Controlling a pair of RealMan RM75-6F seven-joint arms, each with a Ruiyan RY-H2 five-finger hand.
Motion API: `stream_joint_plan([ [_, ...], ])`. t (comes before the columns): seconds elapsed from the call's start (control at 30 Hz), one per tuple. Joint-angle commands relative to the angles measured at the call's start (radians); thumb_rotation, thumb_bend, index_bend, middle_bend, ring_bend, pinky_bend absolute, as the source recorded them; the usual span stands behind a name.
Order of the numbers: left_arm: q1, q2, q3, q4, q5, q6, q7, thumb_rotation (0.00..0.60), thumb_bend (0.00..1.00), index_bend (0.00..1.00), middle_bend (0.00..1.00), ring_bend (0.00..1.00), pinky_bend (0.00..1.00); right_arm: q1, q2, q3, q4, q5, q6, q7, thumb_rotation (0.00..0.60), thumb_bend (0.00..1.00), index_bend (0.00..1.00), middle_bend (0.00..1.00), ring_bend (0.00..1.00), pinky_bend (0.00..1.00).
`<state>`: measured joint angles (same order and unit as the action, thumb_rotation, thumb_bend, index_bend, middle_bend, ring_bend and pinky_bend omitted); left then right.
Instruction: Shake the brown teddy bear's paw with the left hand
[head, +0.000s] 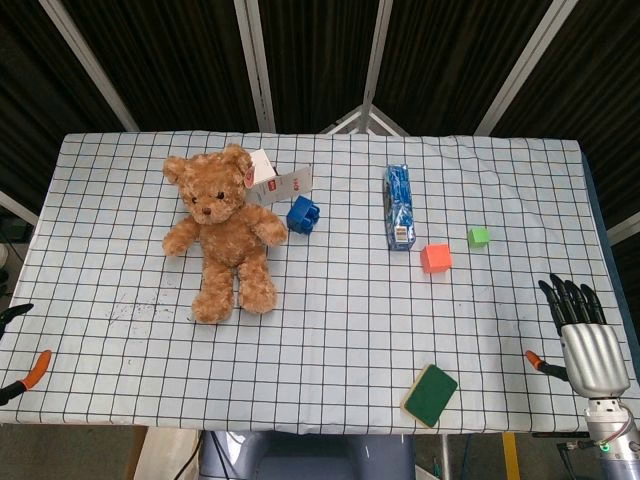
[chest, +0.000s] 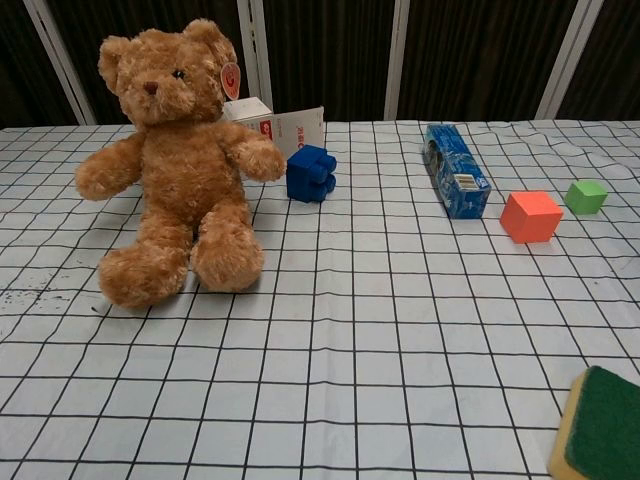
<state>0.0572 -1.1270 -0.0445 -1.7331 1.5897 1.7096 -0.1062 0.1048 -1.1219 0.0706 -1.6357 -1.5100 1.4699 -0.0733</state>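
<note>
- The brown teddy bear (head: 222, 232) sat upright on the checked desk (head: 330, 340), arms spread.
- Just right of the bear's paw (chest: 262, 158) lay a blue block (chest: 311, 173); a white carton (chest: 283, 128) stood behind it.
- The right hand (head: 585, 335) hovered far right of the bear (fingers straight, apart, holding nothing).
- The left hand was at the left edge of the head view.

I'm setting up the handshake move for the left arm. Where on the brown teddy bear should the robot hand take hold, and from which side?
Judging by its pose, grip the brown teddy bear's outstretched paw on its left side in both views. It sticks out free above the cloth, so approach from the table's left edge and close around its rounded end.
</note>
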Motion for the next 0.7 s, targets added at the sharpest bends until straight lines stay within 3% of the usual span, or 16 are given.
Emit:
stream_joint_plan([
  [0.03, 0.001, 0.001, 0.001, -0.001, 0.002, 0.001, 0.001, 0.600, 0.42, 0.23, 0.04, 0.00, 0.00, 0.001, 0.000, 0.000, 0.000, 0.001, -0.002, -0.001, 0.600, 0.10, 0.00, 0.00, 0.00, 0.00],
  [0.7, -0.007, 0.005, 0.012, -0.001, 0.014, -0.022, 0.005, 0.600, 0.38, 0.23, 0.04, 0.00, 0.00, -0.002, 0.008, -0.009, -0.007, 0.000, -0.008, -0.002, 0.600, 0.10, 0.00, 0.00, 0.00, 0.00],
])
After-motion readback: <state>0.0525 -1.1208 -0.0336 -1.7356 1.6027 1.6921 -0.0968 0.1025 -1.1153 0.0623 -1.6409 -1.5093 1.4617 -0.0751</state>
